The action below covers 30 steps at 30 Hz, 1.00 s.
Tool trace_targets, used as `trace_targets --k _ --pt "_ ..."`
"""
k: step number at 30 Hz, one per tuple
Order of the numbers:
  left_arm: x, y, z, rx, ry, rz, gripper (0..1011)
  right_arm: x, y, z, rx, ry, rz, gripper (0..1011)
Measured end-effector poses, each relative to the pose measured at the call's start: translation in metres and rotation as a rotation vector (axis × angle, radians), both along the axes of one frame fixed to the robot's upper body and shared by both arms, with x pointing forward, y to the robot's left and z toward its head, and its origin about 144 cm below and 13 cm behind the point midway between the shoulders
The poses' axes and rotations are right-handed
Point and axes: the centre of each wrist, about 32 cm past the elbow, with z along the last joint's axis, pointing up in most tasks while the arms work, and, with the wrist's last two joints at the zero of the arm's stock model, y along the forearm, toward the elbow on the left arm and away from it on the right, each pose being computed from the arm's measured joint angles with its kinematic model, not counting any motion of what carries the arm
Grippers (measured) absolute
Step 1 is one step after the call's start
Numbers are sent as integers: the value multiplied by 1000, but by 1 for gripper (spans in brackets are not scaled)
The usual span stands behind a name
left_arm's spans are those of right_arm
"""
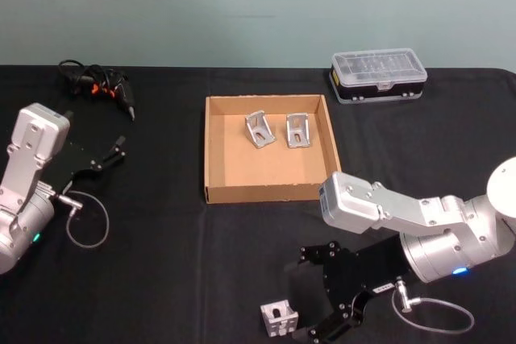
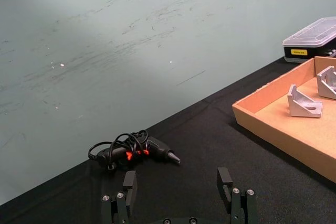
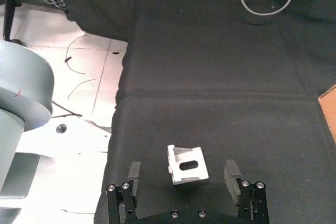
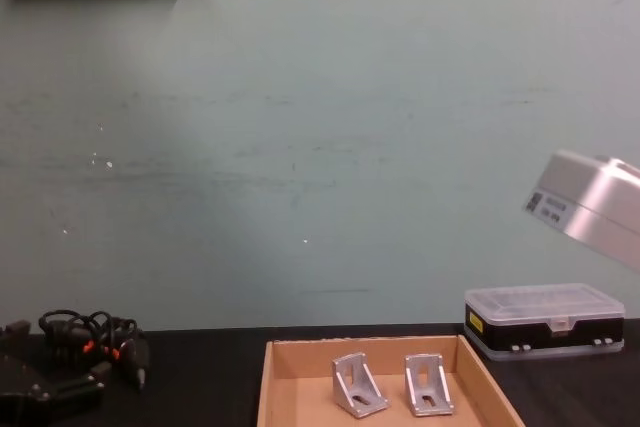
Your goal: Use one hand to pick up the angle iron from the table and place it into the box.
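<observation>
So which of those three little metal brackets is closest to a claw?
The bracket on the table, outside the box, ahead of the right gripper's open fingers. The other two lie inside it.

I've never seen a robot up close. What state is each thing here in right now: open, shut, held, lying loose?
Loose angle iron, lying on the table, not gripped.
Right gripper, open, above the table, short of that iron.
Left gripper, open, empty.
Box, open-topped, holding two angle irons.
Plastic case, lid shut.
Black tool, lying on the table, cable coiled.
</observation>
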Motion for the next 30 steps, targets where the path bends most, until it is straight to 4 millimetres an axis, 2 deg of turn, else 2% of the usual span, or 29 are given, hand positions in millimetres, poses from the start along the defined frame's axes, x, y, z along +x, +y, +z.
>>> trace_targets --k 30 --pt "0 0 0 0 0 0 1000 7 29 -15 -55 -5 -6 1000"
